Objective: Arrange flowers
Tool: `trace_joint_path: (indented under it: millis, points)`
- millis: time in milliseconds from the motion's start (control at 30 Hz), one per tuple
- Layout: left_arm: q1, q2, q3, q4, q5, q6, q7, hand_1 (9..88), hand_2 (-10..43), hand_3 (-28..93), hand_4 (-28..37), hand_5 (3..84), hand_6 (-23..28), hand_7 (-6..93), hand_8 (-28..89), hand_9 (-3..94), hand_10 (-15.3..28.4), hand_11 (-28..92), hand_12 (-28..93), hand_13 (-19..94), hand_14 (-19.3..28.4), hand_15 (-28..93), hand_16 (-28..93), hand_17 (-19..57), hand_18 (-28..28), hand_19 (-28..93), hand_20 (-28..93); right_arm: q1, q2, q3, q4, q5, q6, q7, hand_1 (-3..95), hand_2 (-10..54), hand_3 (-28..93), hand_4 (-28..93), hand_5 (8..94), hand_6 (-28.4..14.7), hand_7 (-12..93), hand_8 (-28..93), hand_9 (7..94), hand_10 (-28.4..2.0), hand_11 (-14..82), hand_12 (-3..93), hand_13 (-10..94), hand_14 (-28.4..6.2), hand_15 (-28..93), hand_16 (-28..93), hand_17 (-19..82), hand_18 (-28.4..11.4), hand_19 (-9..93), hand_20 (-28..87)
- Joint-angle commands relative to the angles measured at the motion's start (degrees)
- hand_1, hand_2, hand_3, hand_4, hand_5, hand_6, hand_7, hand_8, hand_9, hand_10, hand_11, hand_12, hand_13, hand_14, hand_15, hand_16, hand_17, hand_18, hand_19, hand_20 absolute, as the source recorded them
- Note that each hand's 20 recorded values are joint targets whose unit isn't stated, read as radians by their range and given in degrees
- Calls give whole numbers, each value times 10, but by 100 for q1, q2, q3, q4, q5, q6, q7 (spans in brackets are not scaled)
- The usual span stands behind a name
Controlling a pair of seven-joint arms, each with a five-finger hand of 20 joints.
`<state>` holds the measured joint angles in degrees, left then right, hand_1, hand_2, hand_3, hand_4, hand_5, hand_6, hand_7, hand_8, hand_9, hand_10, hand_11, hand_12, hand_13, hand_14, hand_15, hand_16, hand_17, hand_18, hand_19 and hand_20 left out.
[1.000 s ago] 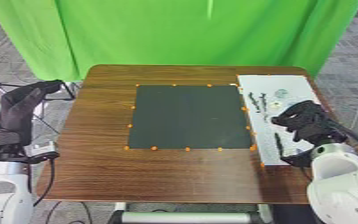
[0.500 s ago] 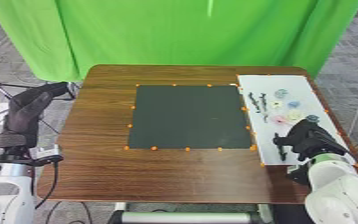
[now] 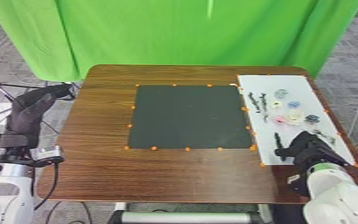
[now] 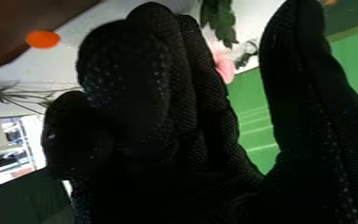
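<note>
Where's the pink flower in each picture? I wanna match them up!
Head view: on the white sheet, just left of the cream flower; the pink flower is there.
Right wrist view: the pink flower peeks out beside the right hand, near some green leaves.
Shared landmark: the white sheet.

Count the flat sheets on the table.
2: a black sheet in the middle and a white sheet on the right, partly covered by the right hand.
</note>
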<state>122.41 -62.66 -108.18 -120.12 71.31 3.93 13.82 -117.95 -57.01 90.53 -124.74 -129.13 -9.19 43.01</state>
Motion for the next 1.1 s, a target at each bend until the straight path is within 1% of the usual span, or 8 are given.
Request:
trace_joint_path:
  millis: [33,233,300,400,833,900,933,1100]
  points:
    - [18,-2,-24,-33,38,-107,-97,235,-23,634,-194,510,27,147,-61,446,137,153,111,278,148,65,15,14,89,5,131,-89,-98,-173,116,-253,-38,185,444,-95,578,-270,699,-54,209,-29,829,-133,323,294,926,-35,432,303,673,-56,830,376]
    - [23,-22,-40,-41,42,-111,-106,235,-23,634,-191,511,28,146,-60,446,137,153,110,277,148,65,15,14,89,4,131,-55,-152,-253,154,-75,-120,291,533,-95,499,-219,704,-46,277,132,846,-126,356,299,937,-22,470,300,689,-55,856,375]
    - [29,-30,-48,-42,30,-110,-100,236,-23,633,-192,510,28,146,-60,445,137,152,110,277,148,64,15,14,89,4,131,-44,-170,-234,156,104,-120,322,788,-95,-107,171,710,-42,277,251,857,-122,354,327,937,-21,497,283,695,-56,867,370]
    - [29,-38,-56,-33,38,-121,-100,237,-23,632,-191,511,28,145,-61,444,137,152,110,276,147,65,16,14,89,4,130,-27,-184,-222,174,329,-77,334,885,-95,-280,281,722,-37,288,292,873,-114,336,371,937,-21,522,273,704,-57,876,368]
    - [52,-69,-89,-57,42,-173,-121,239,-23,631,-189,511,27,145,-61,441,137,151,111,274,147,64,16,13,90,5,131,26,-162,-200,230,758,194,376,873,-95,-220,352,751,-33,299,275,896,-113,347,340,937,-22,558,242,715,-65,893,350]
    - [44,-65,-83,-51,31,-166,-133,239,-23,631,-189,510,27,146,-60,441,137,151,111,274,147,64,16,14,90,4,131,40,-140,-170,210,846,173,388,703,-95,298,-2,758,-34,290,272,897,-115,355,315,937,-24,560,237,716,-65,899,333]
    - [48,-66,-83,-54,29,-159,-133,239,-23,631,-189,509,27,147,-60,440,137,151,111,274,147,63,16,14,90,4,131,35,-126,-164,207,849,229,346,676,-95,389,-61,760,-34,286,272,900,-116,355,307,937,-24,559,237,718,-65,898,331]
    - [46,-78,-85,-59,33,-184,-151,239,-23,631,-190,510,28,146,-60,439,137,151,111,273,146,63,16,14,90,5,131,-8,-64,-173,148,688,759,139,643,-95,484,-72,764,-40,282,289,903,-119,363,296,937,-22,569,234,720,-69,904,338]
